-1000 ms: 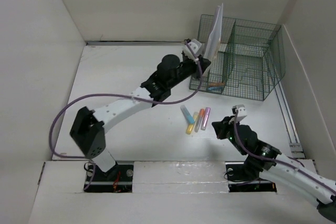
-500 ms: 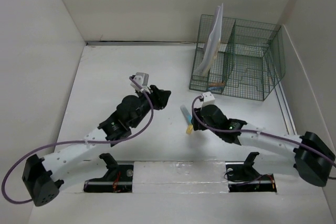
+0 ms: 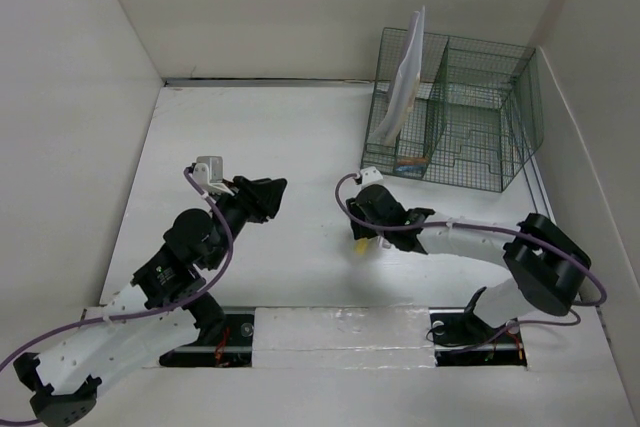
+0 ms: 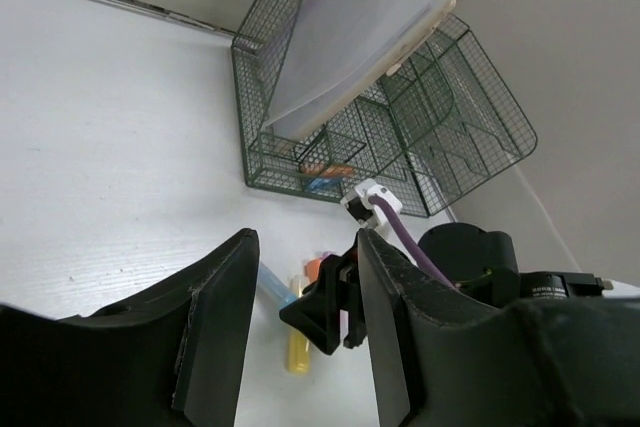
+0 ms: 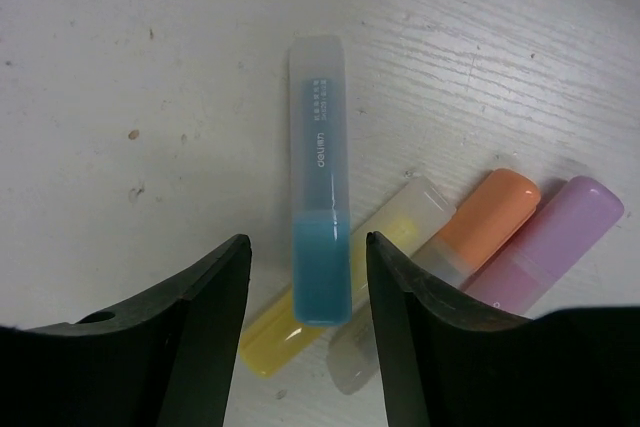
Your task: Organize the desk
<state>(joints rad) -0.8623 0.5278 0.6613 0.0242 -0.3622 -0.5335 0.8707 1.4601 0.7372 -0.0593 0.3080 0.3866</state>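
The white desk (image 3: pixel 250 137) carries several highlighters lying side by side. In the right wrist view they are blue (image 5: pixel 320 182), yellow (image 5: pixel 268 345), orange (image 5: pixel 492 209) and purple (image 5: pixel 560 232). My right gripper (image 5: pixel 305 239) is open, low over them, with its jaws on either side of the blue one's lower end and not closed on it. From above, that gripper (image 3: pixel 366 232) hides most of the pens; only the yellow one (image 3: pixel 360 246) and the end of the purple one show. My left gripper (image 3: pixel 264 195) is open and empty over the desk's left middle, and it also shows in the left wrist view (image 4: pixel 307 237).
A dark green wire-mesh rack (image 3: pixel 460 112) stands at the back right, also in the left wrist view (image 4: pixel 400 137). A white folder (image 3: pixel 405 82) leans in its left compartment and small orange and blue items (image 3: pixel 412 162) lie at its bottom. White walls enclose the desk.
My left arm has pulled back from the rack to the near left. My right arm has swung left and come down over the highlighters, covering most of them.
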